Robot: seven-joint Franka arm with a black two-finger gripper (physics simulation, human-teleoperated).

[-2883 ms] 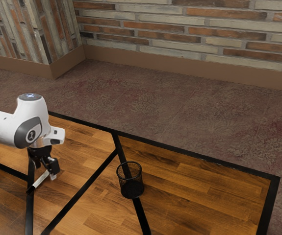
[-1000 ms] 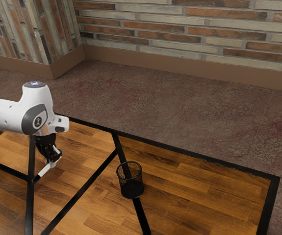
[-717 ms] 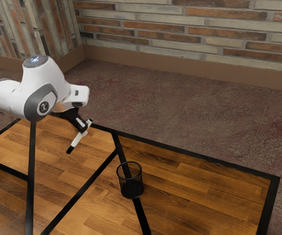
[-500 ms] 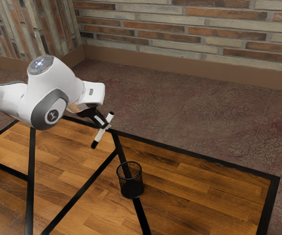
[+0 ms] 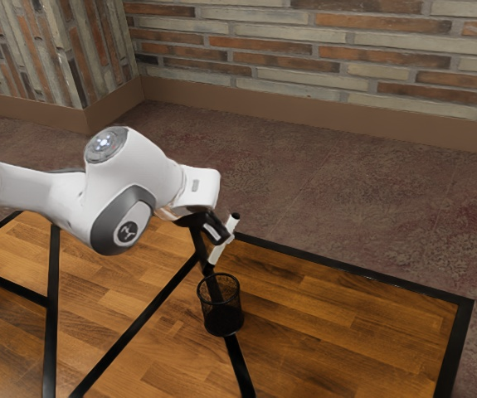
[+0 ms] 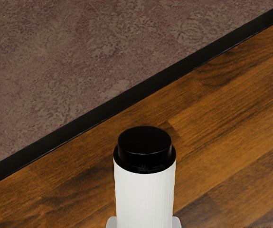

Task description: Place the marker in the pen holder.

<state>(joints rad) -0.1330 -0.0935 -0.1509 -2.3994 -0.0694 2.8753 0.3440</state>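
My gripper [image 5: 226,238] is shut on the marker [image 5: 219,250], a white one with black ends, gripped around its middle. The marker tilts, its upper end leaning toward the exterior view's right and its lower black end close above the rim of the pen holder. The pen holder [image 5: 221,319], a black mesh cup, stands upright on the table over a black strip. In the wrist view the marker [image 6: 145,199] points its black end toward the camera, between the light fingertips [image 6: 176,222] at the lower edge.
The wooden table [image 5: 329,323] has black strips across it and a black border [image 5: 354,269]. Beyond its far edge lies a patterned carpet [image 5: 304,191], with a brick wall [image 5: 321,50] behind.
My hand has lifted the marker from low over the table, carried it toward the exterior view's right, and brought it near the pen holder. The marker now stands steeper. The holder has stayed put.
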